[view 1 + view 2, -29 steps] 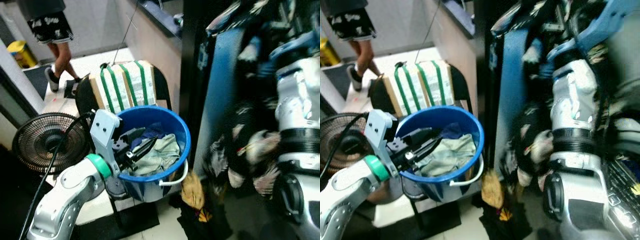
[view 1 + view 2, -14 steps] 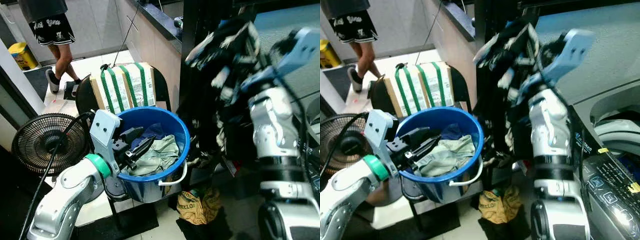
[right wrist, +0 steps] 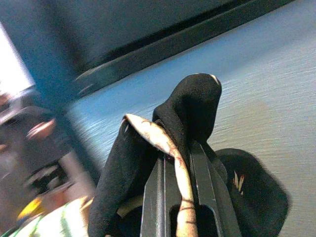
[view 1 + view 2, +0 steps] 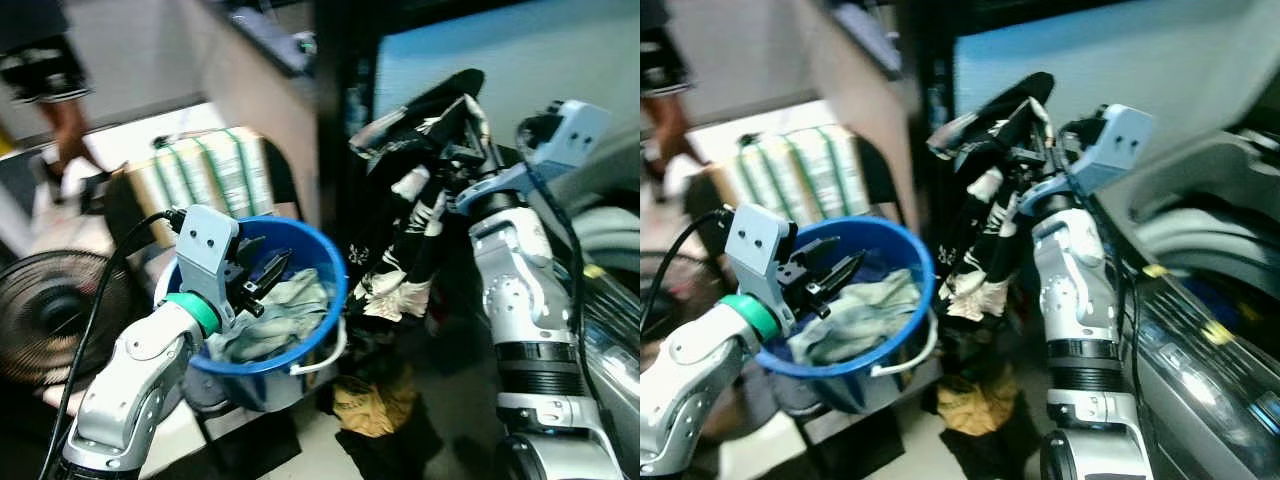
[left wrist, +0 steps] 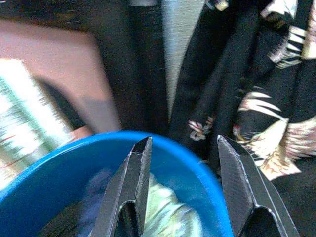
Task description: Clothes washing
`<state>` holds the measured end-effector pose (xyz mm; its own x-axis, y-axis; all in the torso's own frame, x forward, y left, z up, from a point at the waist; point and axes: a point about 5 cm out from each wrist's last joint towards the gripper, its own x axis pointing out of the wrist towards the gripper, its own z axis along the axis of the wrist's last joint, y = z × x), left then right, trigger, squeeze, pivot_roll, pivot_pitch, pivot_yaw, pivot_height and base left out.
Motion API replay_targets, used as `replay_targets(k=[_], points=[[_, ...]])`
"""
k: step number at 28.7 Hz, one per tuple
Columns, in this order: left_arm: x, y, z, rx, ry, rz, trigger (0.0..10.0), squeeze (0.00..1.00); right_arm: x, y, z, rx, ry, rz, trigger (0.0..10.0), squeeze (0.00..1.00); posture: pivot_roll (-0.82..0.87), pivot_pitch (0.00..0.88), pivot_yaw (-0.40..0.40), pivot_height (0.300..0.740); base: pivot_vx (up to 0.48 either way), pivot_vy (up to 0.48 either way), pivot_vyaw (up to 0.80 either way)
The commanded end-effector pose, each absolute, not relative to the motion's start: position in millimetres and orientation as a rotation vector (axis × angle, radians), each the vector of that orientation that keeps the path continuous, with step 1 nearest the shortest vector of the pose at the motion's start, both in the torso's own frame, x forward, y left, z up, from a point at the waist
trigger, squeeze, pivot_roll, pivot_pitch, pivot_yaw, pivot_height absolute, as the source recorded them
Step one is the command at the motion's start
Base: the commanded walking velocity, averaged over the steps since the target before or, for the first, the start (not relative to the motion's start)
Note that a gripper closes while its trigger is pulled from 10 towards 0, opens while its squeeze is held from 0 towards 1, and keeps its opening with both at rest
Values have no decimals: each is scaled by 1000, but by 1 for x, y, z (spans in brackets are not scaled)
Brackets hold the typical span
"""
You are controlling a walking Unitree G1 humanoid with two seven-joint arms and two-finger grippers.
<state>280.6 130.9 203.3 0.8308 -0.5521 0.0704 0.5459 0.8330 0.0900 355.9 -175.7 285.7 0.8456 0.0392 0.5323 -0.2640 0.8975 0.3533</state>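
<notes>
Right claw point(image 4: 462, 128) holds black garment point(image 4: 405, 225) beside bucket point(image 4: 322, 300).

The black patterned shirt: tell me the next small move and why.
Probably swing the right gripper on toward the washing machine to its right. Its jaws are shut on the black patterned shirt, which hangs free beside the blue bucket; the left gripper waits open over the bucket's remaining clothes.
</notes>
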Motion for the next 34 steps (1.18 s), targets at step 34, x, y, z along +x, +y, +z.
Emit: replay_targets(k=[34], points=[[289,144,213,70,-133,-461,10000,0,342,-191,334,509,-727,156,10000,0,133,0,106,740,0,0,-800]])
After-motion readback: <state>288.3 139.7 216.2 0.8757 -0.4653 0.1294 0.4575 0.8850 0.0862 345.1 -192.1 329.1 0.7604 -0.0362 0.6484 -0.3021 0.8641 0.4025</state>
